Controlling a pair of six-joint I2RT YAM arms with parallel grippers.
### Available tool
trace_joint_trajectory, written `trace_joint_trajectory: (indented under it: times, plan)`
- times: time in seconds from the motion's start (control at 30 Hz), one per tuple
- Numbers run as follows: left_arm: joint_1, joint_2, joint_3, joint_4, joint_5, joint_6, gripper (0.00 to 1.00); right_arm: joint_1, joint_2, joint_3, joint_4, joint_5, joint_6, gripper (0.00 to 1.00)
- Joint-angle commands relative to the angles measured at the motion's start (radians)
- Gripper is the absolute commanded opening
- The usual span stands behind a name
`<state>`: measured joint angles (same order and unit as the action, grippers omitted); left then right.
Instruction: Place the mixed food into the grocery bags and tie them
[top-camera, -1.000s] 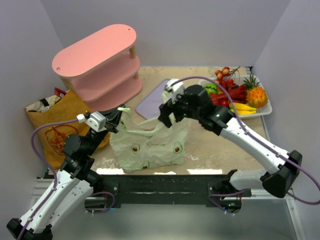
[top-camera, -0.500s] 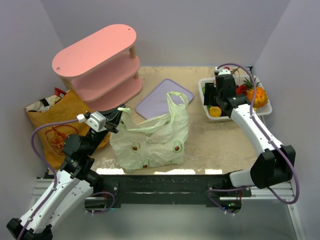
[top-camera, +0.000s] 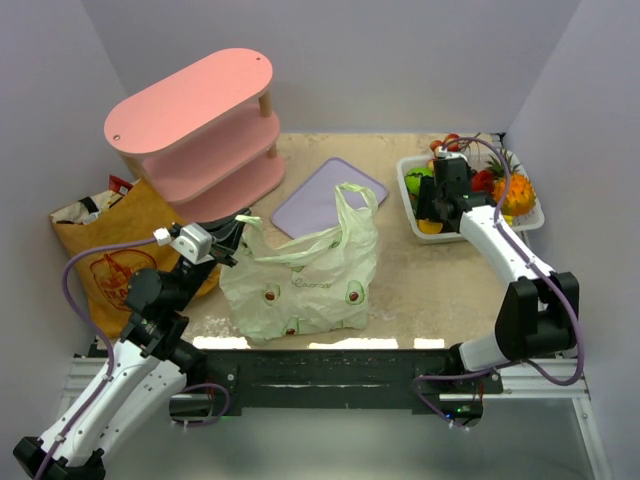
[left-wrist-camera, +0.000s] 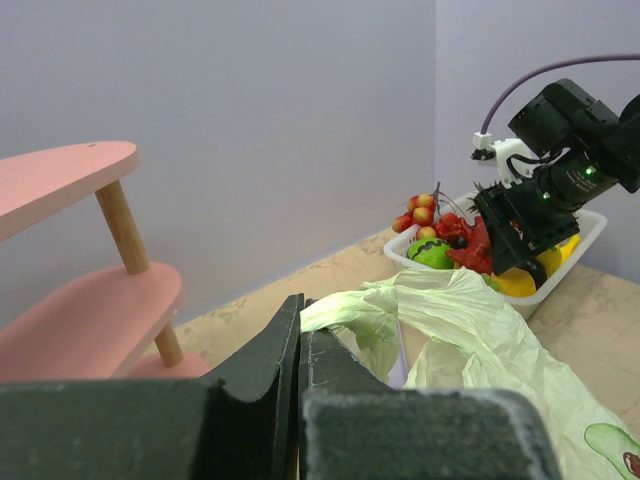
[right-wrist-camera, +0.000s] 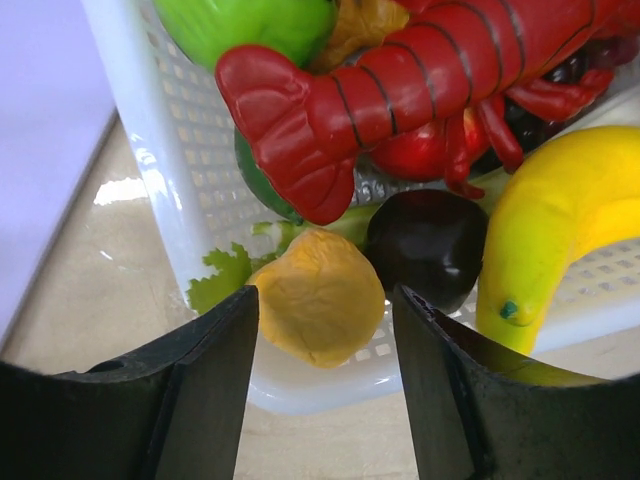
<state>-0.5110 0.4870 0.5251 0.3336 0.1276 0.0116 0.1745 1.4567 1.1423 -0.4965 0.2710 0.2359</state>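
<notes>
- The left gripper (left-wrist-camera: 301, 330) is clamped fully shut on a handle (left-wrist-camera: 345, 312) of the pale-green plastic bag (top-camera: 300, 285), apparently so that the mouth is held up for loading.
- The right gripper (right-wrist-camera: 326, 300) is lowered into the white basket (right-wrist-camera: 140, 120), well to the right of the plastic bag and behind it. Its fingers are set part-way apart on either side of a yellow-orange round piece (right-wrist-camera: 312, 285). Whether the pads touch it cannot be told.
- That piece is judged the next pick, lying at the basket wall nearest the plastic bag, beside a red lobster (right-wrist-camera: 400, 90), a dark plum (right-wrist-camera: 430, 245) and a banana (right-wrist-camera: 560, 220).
- What the plastic bag contains cannot be made out.
- The mustard-yellow paper bag (top-camera: 105, 260) is stood left of the plastic bag, below a pink shelf (top-camera: 190, 110).
- A sandy, speckled tabletop (top-camera: 430, 280) is seen, with a lavender mat (top-camera: 310, 205) just behind the plastic bag. Plain lilac walls enclose it.
</notes>
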Motion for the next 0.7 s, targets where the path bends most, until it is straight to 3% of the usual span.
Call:
trace_joint_trajectory:
  times: [0.0,0.1,0.2,0.3,0.33,0.43,0.67]
  plan:
    - [0.003,0.004,0.015,0.036,0.01,0.014,0.0,-0.001,0.014,-0.018,0.033,-0.019,0.017,0.66]
    - [0.003,0.007,0.015,0.035,0.009,0.014,0.0,-0.001,0.027,-0.024,0.032,-0.009,0.022,0.79]
    - [0.003,0.002,0.015,0.035,0.007,0.016,0.0,-0.003,0.047,-0.035,0.038,0.022,0.022,0.81]
    - [0.003,0.005,0.015,0.035,0.006,0.016,0.0,-0.007,0.065,-0.044,0.058,0.024,0.02,0.69]
    - [0.003,0.005,0.015,0.035,0.006,0.016,0.0,-0.009,0.067,-0.044,0.059,0.013,0.022,0.6]
    - [0.003,0.005,0.015,0.033,0.004,0.018,0.0,-0.009,0.048,-0.044,0.059,0.007,0.019,0.46]
    - [0.003,0.007,0.013,0.035,0.007,0.016,0.0,0.02,-0.169,0.023,-0.017,0.019,0.025,0.28]
